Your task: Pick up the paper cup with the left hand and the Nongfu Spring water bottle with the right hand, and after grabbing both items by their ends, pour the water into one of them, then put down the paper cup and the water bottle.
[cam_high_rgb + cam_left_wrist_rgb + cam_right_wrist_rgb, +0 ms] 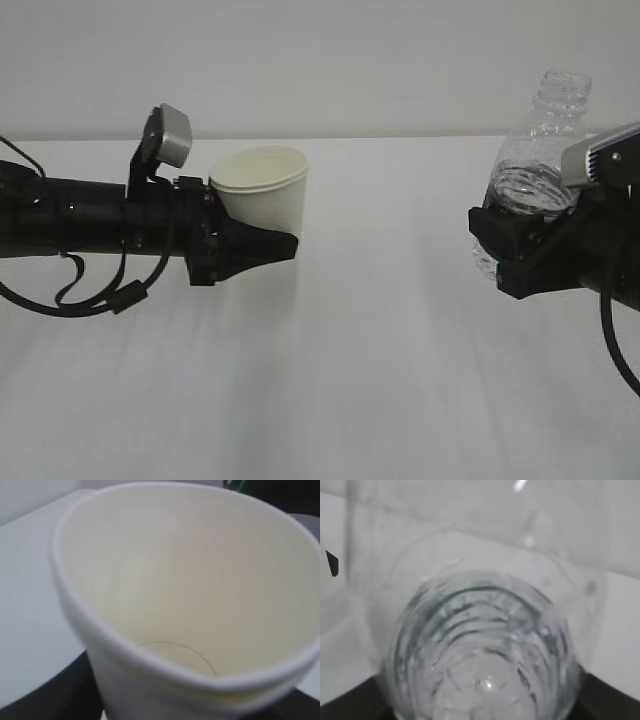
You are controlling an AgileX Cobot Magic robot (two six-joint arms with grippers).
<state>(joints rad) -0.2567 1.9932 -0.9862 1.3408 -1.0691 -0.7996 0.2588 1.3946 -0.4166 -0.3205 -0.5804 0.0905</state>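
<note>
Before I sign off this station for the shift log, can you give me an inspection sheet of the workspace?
Surface: white table, bare where visible.
Job's things: paper cup held off the table, tipped slightly, inside looks dry in the left wrist view; water bottle held aloft, capless, neck up and leaning right.
Clutter: nothing seen.
Grippers: left pincer closed on the cup's lower end; right pincer closed on the bottle's lower part.
Cables: black cable loops under the left arm; another hangs by the right arm.
Surroundings: plain pale wall.

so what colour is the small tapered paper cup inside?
Pale cream-yellow inside the paper cup; clearest in left wrist view.
</note>
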